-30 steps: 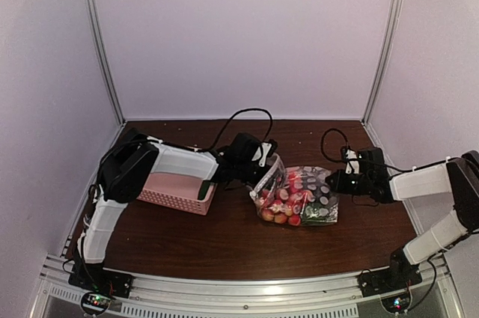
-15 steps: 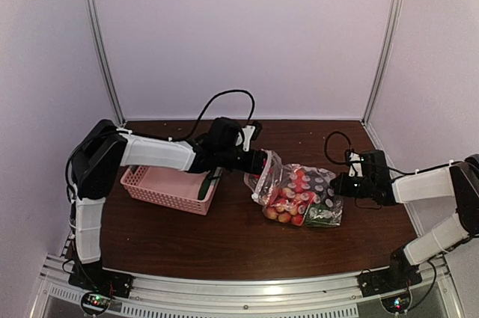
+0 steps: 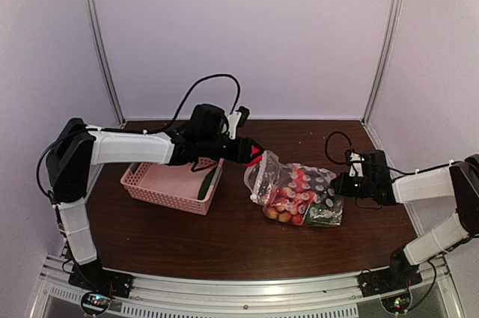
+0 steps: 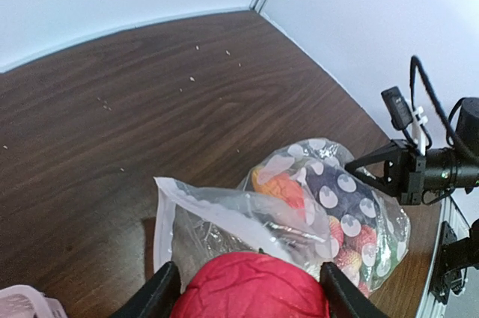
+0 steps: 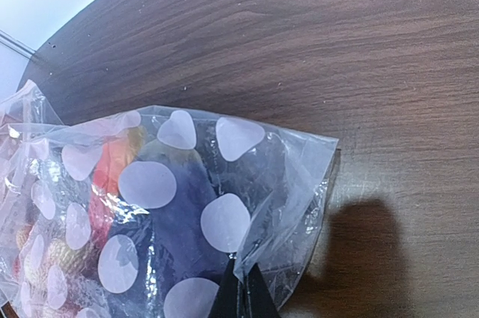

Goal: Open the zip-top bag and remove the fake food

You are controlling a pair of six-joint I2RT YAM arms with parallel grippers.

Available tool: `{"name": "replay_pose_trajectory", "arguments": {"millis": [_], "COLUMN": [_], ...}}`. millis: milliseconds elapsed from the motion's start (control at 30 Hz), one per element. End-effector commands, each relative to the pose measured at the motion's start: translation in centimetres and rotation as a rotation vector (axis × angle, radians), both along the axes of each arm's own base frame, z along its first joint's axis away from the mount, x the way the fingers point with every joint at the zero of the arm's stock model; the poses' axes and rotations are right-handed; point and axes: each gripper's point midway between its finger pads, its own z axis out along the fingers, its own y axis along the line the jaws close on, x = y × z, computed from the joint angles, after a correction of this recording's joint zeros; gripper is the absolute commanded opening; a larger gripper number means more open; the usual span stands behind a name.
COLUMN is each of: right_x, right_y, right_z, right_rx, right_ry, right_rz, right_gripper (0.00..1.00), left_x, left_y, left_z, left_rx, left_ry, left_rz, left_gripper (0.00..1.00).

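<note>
The clear polka-dot zip-top bag (image 3: pixel 296 194) lies on the table right of centre, its mouth open to the left, with fake food inside: red berries (image 3: pixel 288 202), an orange piece (image 4: pixel 281 183) and a dark purple eggplant (image 5: pixel 179 221). My left gripper (image 3: pixel 254 155) is shut on a red wrinkled fruit (image 4: pixel 251 292) and holds it just above and left of the bag's mouth (image 4: pixel 224 217). My right gripper (image 5: pixel 243 295) is shut on the bag's far right corner (image 5: pixel 299 183), low on the table.
A pink perforated basket (image 3: pixel 161 191) stands left of the bag with a green piece (image 3: pixel 209 182) at its right end. The enclosure's walls and metal posts (image 3: pixel 382 41) ring the table. A black cable (image 3: pixel 333 146) loops behind the right gripper.
My left gripper has drawn back up and to the left out of the bag's mouth, bringing a red fruit with it. The right gripper keeps its hold on the bag's corner.
</note>
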Motion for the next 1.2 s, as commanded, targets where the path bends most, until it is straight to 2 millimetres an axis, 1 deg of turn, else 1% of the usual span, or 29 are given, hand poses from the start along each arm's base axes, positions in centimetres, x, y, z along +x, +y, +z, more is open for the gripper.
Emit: {"name": "replay_pose_trajectory", "arguments": {"millis": [0,67,167,233,300,367,433,500,533,600,700,800,1033,1100,1167], "right_x": [-0.4,-0.3,-0.3,-0.3,-0.3,-0.2,-0.1,-0.1,0.0,0.0,-0.1,-0.2,-0.6,-0.6,-0.7], "right_y": [-0.2,0.0,0.3,0.5,0.7,1.0,1.2,1.3,1.3,1.4,1.6,1.6,2.0,2.0,2.1], "right_z": [-0.3,-0.1,0.1,0.3,0.4,0.7,1.1,1.4,1.6,2.0,2.4,2.5,2.8,2.8,2.6], "right_rx": [0.004,0.01,0.017,0.023,0.029,0.034,0.037,0.031,0.028,0.033,0.049,0.051,0.069,0.067,0.065], "right_ry": [0.002,-0.003,-0.008,-0.012,-0.013,-0.015,-0.019,-0.02,-0.025,-0.038,-0.057,-0.065,-0.079,-0.081,-0.075], "right_rz": [0.005,0.012,0.029,0.039,0.051,0.065,0.077,0.09,0.093,0.098,0.107,0.11,0.131,0.138,0.143], "right_gripper": [0.0,0.0,0.0,0.0,0.0,0.0,0.0,0.0,0.0,0.0,0.0,0.0,0.0,0.0,0.0], "left_x": [1.6,2.1,2.9,3.2,3.3,3.6,3.8,3.9,3.9,3.9,3.7,3.8,4.0,4.0,3.9], "left_y": [3.4,5.3,8.9,11.8,14.4,17.0,19.2,21.0,21.6,22.2,21.7,21.2,21.0,21.0,20.9], "left_z": [2.9,3.2,3.1,2.2,1.7,0.7,-0.8,-2.4,-3.3,-4.7,-6.7,-8.0,-10.1,-10.7,-10.8], "left_rx": [0.016,0.031,0.059,0.112,0.145,0.183,0.231,0.28,0.301,0.327,0.341,0.343,0.375,0.388,0.387], "left_ry": [-0.058,-0.055,-0.044,-0.021,-0.008,0.011,0.037,0.063,0.077,0.1,0.136,0.159,0.195,0.209,0.214], "left_rz": [0.077,0.125,0.221,0.296,0.356,0.421,0.475,0.512,0.521,0.522,0.491,0.472,0.463,0.459,0.456], "left_gripper": [0.47,0.47,0.47,0.48,0.48,0.49,0.49,0.49,0.49,0.49,0.49,0.5,0.55,0.59,0.65]}}
